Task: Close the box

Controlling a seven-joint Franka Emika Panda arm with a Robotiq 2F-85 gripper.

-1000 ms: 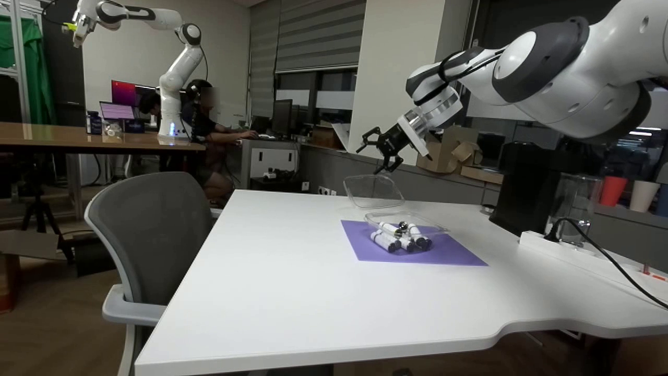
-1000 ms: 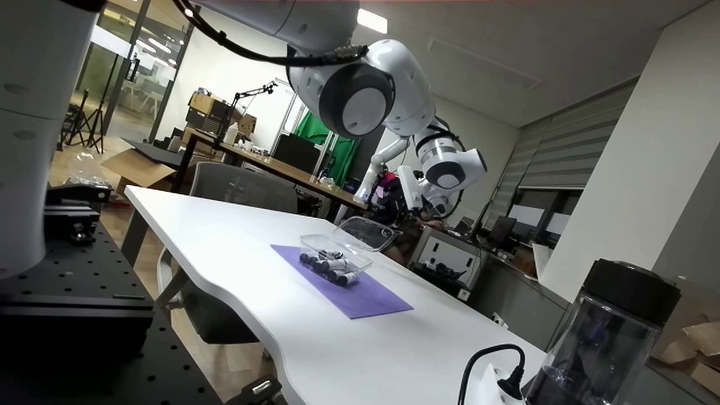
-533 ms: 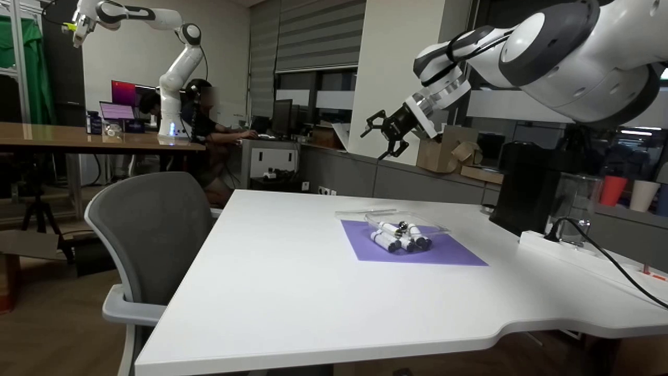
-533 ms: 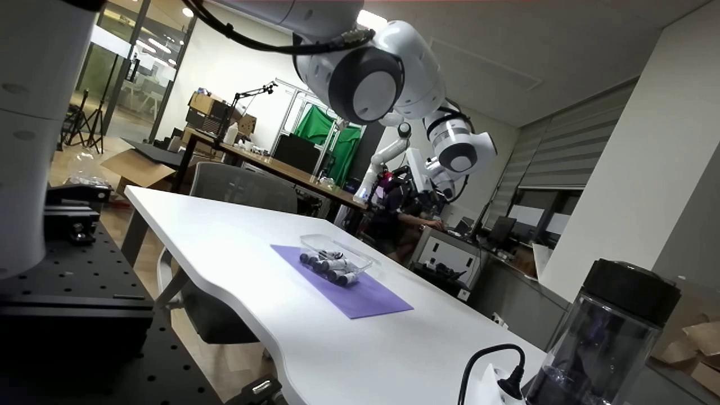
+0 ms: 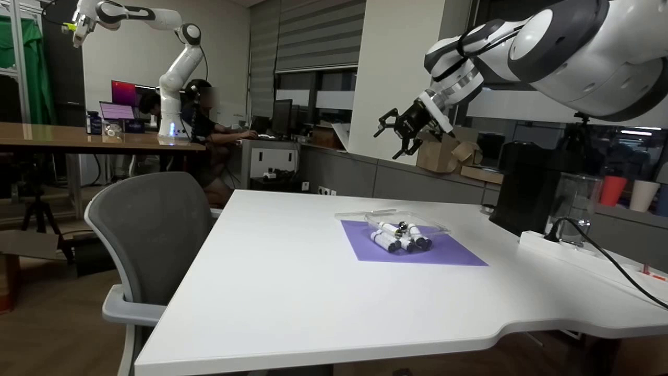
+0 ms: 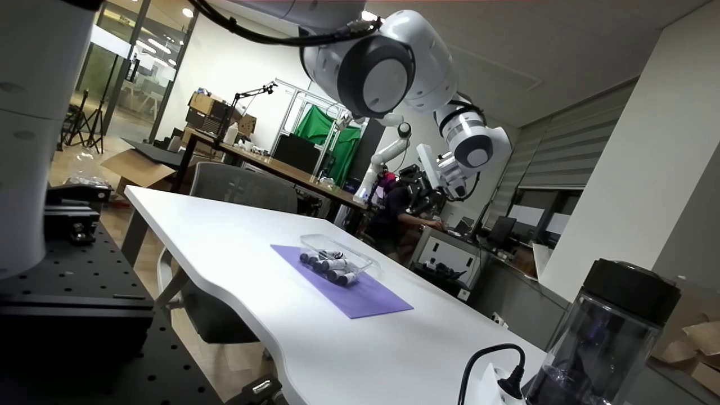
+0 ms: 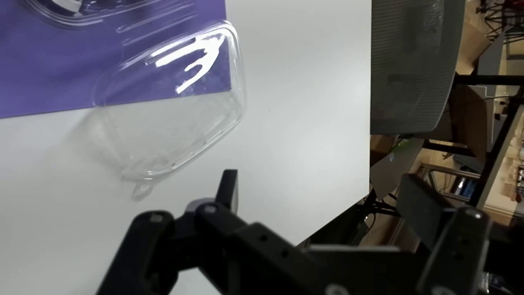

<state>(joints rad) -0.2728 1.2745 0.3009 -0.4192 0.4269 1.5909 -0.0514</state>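
Jaws I hold spread apart, clear of the white surface (image 5: 292,292), purple sheet (image 5: 443,254) lying on it, see-through box (image 6: 329,244) open on the sheet, clear lid (image 7: 172,104) open just beside it in my wrist view, white dark-ended tubes (image 5: 385,242) inside, shiny ball (image 5: 403,225) among them.

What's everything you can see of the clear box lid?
The lid looks like glossy clear plastic, roughly rectangular, with rounded corners, a rim and a small tab near one corner. It is open beside the box, over the edge of the purple mat and the white table; whether it rests on them is unclear. The fingers don't touch it.
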